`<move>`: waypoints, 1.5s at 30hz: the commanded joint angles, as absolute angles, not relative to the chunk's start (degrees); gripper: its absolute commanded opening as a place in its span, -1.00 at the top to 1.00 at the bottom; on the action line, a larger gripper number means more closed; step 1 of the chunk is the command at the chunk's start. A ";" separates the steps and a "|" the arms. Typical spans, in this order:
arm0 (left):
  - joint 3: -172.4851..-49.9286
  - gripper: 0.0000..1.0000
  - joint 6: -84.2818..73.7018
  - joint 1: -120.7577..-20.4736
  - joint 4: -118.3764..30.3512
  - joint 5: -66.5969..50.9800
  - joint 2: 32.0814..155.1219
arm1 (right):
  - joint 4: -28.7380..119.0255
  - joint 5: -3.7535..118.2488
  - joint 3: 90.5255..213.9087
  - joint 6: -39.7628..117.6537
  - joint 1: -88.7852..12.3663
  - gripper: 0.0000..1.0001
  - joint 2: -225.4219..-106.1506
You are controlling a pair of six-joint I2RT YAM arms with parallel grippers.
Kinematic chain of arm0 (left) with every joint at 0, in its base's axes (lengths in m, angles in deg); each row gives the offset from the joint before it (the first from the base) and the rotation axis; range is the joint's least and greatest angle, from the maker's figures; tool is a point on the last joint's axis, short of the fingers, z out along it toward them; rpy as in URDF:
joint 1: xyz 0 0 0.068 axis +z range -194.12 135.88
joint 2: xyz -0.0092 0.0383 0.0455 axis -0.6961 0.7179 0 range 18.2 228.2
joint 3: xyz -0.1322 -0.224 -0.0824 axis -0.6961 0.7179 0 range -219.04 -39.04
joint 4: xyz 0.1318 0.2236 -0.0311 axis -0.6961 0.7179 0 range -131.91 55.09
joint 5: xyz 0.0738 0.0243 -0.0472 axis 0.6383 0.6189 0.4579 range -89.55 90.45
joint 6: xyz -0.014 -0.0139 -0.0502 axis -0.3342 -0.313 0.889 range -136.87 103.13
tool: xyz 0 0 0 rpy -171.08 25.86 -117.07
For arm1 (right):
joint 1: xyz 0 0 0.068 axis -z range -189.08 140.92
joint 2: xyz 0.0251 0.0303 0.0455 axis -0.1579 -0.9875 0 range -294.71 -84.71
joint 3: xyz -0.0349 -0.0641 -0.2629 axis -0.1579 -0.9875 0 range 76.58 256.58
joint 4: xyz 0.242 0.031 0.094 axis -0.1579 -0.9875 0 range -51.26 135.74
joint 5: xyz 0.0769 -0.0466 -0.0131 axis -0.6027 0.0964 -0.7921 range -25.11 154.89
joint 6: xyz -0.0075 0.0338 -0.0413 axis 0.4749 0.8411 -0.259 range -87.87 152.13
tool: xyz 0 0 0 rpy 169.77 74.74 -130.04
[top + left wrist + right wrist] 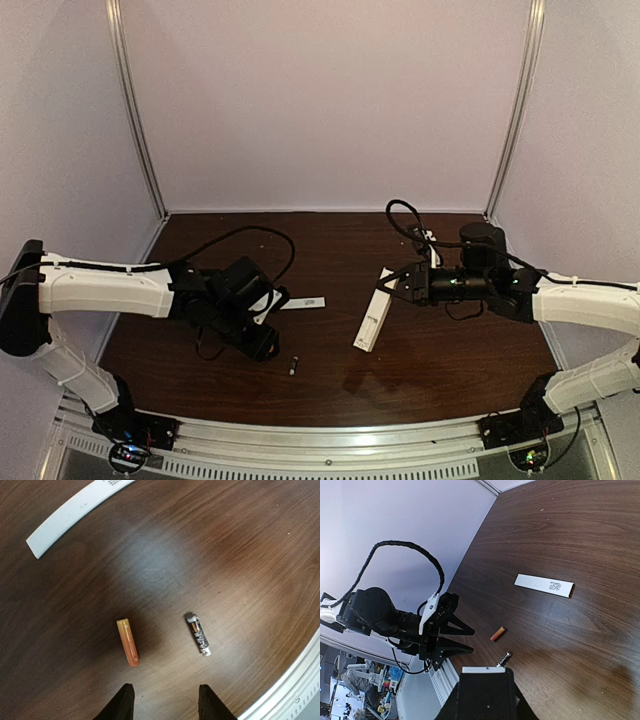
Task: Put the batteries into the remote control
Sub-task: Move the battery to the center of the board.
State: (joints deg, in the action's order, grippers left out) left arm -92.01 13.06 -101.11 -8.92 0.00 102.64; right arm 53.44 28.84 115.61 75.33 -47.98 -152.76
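Observation:
The orange battery (128, 642) and the black battery (198, 634) with a pale tip lie apart on the dark wooden table, just ahead of my left gripper (165, 706). That gripper is open and empty, hovering above them. My right gripper (400, 285) is shut on the upper end of the white remote control (373, 320), which slants down to the table. In the right wrist view the remote's end (484, 670) shows between the fingers, with both batteries (498, 633) beyond it. In the top view only the black battery (294, 365) shows in full.
A flat white printed strip (303, 303) lies on the table between the arms; it also shows in the left wrist view (75, 511) and the right wrist view (544, 585). The metal front rail (295, 680) runs close to the batteries. White walls enclose the table.

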 commanded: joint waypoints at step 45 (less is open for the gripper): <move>-117.57 0.77 -29.29 -95.75 4.47 4.41 135.72 | 57.18 21.65 111.30 75.11 -41.04 0.84 -147.47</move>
